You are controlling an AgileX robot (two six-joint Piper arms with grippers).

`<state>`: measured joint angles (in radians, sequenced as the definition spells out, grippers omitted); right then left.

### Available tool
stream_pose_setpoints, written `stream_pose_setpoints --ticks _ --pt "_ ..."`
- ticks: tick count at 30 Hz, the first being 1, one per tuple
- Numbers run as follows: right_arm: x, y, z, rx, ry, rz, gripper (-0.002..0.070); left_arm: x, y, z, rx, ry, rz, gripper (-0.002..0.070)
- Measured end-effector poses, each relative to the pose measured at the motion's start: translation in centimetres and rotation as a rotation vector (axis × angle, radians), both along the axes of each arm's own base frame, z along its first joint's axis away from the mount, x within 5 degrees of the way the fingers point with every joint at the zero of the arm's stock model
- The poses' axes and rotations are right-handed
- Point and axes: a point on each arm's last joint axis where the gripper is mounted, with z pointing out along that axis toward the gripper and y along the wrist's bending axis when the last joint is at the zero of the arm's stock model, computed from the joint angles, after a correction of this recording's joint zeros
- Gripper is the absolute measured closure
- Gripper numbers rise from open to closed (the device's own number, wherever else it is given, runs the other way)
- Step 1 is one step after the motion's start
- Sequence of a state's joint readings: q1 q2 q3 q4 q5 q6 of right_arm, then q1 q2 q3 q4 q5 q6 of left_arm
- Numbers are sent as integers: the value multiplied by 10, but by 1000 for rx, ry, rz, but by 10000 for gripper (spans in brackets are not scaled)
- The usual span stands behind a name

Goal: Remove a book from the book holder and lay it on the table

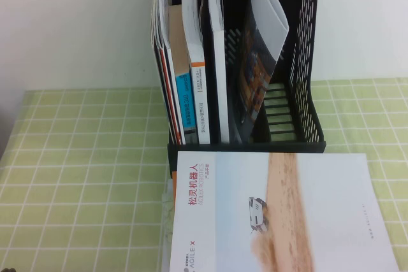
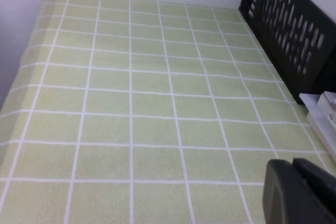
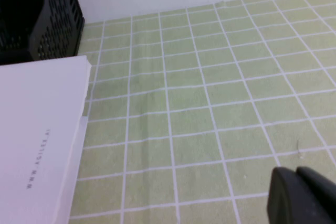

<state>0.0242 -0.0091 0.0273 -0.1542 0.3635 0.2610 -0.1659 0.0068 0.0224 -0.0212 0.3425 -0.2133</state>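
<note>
Left gripper (image 2: pixel 302 192): only a dark finger pair shows in its wrist view, lower right corner, hanging over bare table (image 2: pixel 131 103). Fingers look pressed together, no gap between them, nothing held. Not visible in the high view.

High view, left to right: light green checked table (image 1: pixel 76 157) fills the left side. Black book holder (image 1: pixel 306 49) stands top centre against the white wall. Its left compartments hold loose white sheets (image 1: pixel 162 4) and upright thick books (image 1: pixel 191 68) with orange-and-blue spines, then a thin white-edged volume (image 1: pixel 218 62). The rightmost compartment holds the book (image 1: pixel 258 74): floppy brochure, dark cover with orange-blue tones, leaning and sagging, top edge curled toward the perforated right wall. It is still inside the holder, not on the table.

In front of the holder, lower centre to lower right, a pale sky-and-sand brochure (image 1: pixel 287 214) lies flat, touching the holder's front edge, red Chinese title along its left side.

Right gripper (image 3: pixel 302 195): dark finger pair in the lower right corner of its wrist view, above bare cloth, closed as far as visible, empty. The white brochure edge (image 3: pixel 37 145) sits at that frame's left, holder corner (image 3: pixel 47 19) upper left.
</note>
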Motion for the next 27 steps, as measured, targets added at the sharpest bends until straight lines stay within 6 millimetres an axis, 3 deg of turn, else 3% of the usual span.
stream_pose_setpoints --ticks 27 --pt "0 0 0 0 0 0 678 0 2 0 73 -12 -7 678"
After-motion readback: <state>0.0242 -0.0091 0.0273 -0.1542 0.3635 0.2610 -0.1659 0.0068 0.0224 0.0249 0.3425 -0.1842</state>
